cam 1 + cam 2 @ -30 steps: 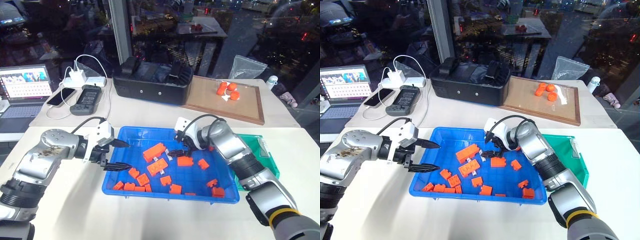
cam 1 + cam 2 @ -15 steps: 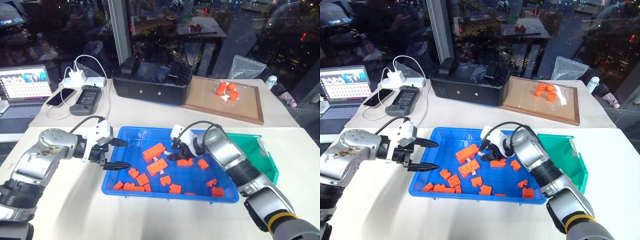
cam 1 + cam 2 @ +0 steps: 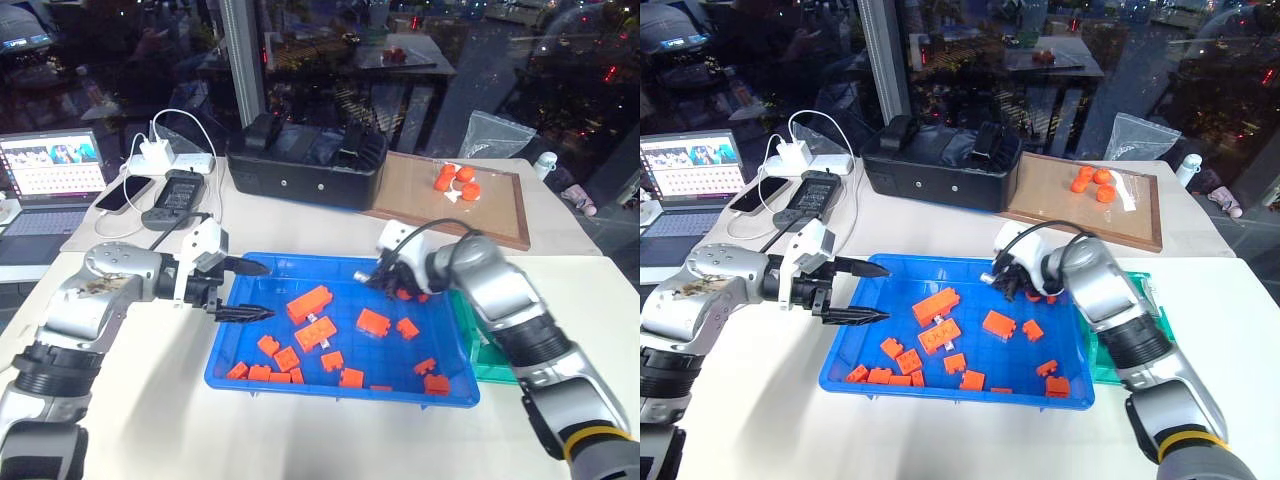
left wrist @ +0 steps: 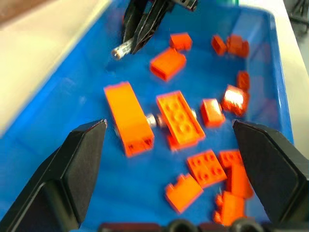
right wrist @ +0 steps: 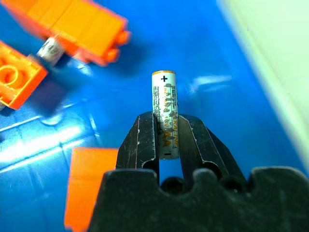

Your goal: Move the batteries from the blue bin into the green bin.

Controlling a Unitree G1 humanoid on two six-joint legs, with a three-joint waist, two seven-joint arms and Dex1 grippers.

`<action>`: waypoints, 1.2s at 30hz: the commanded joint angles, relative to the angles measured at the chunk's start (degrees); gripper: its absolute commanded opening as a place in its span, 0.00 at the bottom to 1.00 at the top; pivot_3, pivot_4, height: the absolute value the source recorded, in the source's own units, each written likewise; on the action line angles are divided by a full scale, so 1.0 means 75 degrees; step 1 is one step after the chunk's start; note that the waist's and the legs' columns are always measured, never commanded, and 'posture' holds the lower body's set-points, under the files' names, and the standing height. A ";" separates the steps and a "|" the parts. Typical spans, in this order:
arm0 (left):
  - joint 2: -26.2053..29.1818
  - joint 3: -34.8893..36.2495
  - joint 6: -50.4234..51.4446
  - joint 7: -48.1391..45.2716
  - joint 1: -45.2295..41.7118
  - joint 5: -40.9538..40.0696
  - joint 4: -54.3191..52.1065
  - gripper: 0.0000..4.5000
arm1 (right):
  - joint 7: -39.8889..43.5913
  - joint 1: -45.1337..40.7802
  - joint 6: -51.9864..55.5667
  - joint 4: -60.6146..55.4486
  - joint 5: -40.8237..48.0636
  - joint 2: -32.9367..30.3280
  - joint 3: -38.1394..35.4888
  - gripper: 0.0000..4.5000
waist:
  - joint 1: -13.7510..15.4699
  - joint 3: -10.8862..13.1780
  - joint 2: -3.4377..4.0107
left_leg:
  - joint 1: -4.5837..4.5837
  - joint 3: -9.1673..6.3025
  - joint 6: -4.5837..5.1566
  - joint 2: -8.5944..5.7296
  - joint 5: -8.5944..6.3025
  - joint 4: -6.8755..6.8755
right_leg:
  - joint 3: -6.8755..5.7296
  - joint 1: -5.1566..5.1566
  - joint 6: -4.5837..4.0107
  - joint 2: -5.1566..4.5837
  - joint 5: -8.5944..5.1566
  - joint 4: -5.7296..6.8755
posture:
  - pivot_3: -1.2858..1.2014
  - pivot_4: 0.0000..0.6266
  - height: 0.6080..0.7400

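The blue bin holds several orange blocks. My right gripper is shut on one of the batteries, a slim silvery cylinder standing up between its fingers. It hangs above the bin's far right part. Another battery lies on the bin floor, wedged between two orange blocks. My left gripper stands open over the bin's left rim, pointing across the bin with nothing between its fingers. The green bin sits against the blue bin's right side, largely hidden by my right arm.
A black box stands behind the blue bin. A wooden framed board with orange pieces is at the back right. A laptop, phones and a charger with cables lie at the back left.
My right gripper has risen from the middle of the blue bin and swung right, toward the green bin, with the battery. The left gripper has moved slightly right and up.
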 commanded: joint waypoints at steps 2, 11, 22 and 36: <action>0.0204 0.0046 -0.0110 -0.0186 0.0002 0.0053 -0.0210 1.00 | -0.0201 -0.0184 -0.0296 0.0058 0.0065 -0.0209 0.0065 0.50 | 0.0008 -0.0001 0.0002 | 0.0000 0.0000 0.0000 0.0000 0.0000 -0.0001 | -0.0001 0.0000 0.0000 0.0001 0.0000 -0.0002 | 0.52 0.24 0.97; 0.0625 -0.0028 -0.0209 -0.0228 0.0231 0.0470 -0.0118 1.00 | 0.0630 -0.2111 -0.0686 -0.0652 0.1223 -0.0104 0.0658 0.99 | -0.0028 -0.0001 0.0005 | 0.0002 0.0000 0.0000 0.0005 0.0000 -0.0005 | 0.0004 -0.0005 0.0000 0.0006 0.0000 -0.0003 | 0.52 0.24 0.97; 0.1991 0.0473 -0.0575 -0.0512 0.1670 0.0809 -0.0583 1.00 | 0.1859 -0.3692 -0.3949 0.0463 0.0068 0.1981 0.4454 0.99 | 0.0031 0.0003 -0.0002 | -0.0004 0.0004 0.0001 0.0011 -0.0002 0.0001 | 0.0009 -0.0020 -0.0012 0.0011 0.0001 -0.0002 | 0.52 0.24 0.97; 0.2787 0.1964 0.0447 0.0329 0.3664 0.0077 -0.2352 1.00 | 0.2614 -0.4518 -0.5938 0.3148 -0.1067 0.4295 0.5804 0.99 | 0.0027 0.0001 -0.0004 | 0.0003 0.0009 0.0000 0.0019 -0.0001 -0.0002 | -0.0016 -0.0016 -0.0023 0.0007 0.0004 0.0019 | 0.52 0.24 0.97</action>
